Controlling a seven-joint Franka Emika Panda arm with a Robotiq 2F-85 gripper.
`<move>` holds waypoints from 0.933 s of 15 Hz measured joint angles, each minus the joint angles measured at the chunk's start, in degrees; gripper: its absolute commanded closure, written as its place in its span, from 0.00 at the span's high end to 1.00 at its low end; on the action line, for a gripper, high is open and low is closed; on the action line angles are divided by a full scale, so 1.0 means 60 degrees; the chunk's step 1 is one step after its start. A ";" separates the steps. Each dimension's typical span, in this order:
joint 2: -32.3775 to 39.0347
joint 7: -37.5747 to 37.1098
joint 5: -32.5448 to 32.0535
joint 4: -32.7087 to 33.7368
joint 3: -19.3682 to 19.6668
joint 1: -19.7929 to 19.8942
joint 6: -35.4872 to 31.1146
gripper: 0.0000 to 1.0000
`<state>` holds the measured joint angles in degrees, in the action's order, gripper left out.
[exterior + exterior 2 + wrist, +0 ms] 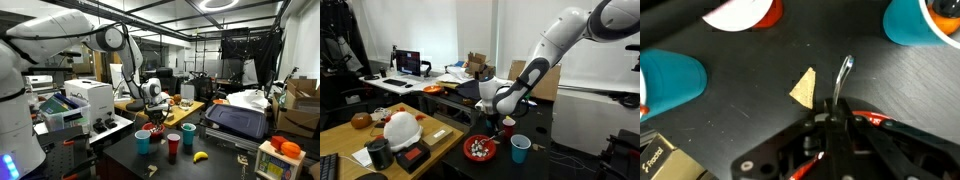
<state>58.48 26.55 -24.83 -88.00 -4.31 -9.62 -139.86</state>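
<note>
Two wide exterior views sharing table [115, 160]; wrist close overhead

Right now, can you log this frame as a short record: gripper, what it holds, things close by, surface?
gripper: gripper shut, pointing down at the table
held: thin silvery utensil, its near end apparently pinched between the fingertips
beside it: tan triangular scrap, lying flat, apart from the utensil
cups: teal cup on one side, second teal cup on the other
bowl: red-rimmed bowl at the frame edge
surface: dark table
</note>
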 measured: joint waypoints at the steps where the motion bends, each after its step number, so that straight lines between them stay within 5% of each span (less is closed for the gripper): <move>1: 0.0000 0.0000 -0.0005 0.0000 0.0011 -0.0004 -0.0016 0.01; 14: -0.0004 -0.0020 -0.0278 -0.0004 0.0390 -0.0223 -0.0107 0.01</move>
<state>58.46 26.43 -26.50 -88.03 -1.97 -10.95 -140.51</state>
